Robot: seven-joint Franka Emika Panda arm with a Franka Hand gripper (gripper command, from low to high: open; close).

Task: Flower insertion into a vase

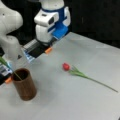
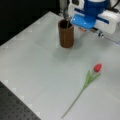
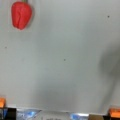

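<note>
Lying loose on the table (image 1: 75, 105), the red tulip (image 1: 66, 66) sits well apart from the vase (image 1: 25, 85) — hand (image 1: 37, 51) grip unclear.

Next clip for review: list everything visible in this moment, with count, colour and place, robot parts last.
vase: one, dark reddish-brown, upright on the table at a front view's left; a thin green stem already leans in its mouth.
tulip: one, red head with green stem and leaves, lying flat on the table right of the vase in a front view; its head also shows at the wrist view's top left.
table: one, light grey, beneath everything.
arm: one, white and blue, above the table's far edge in a front view.
gripper: one, dark with orange-tipped fingers, raised over the table behind the tulip, holding nothing.
</note>
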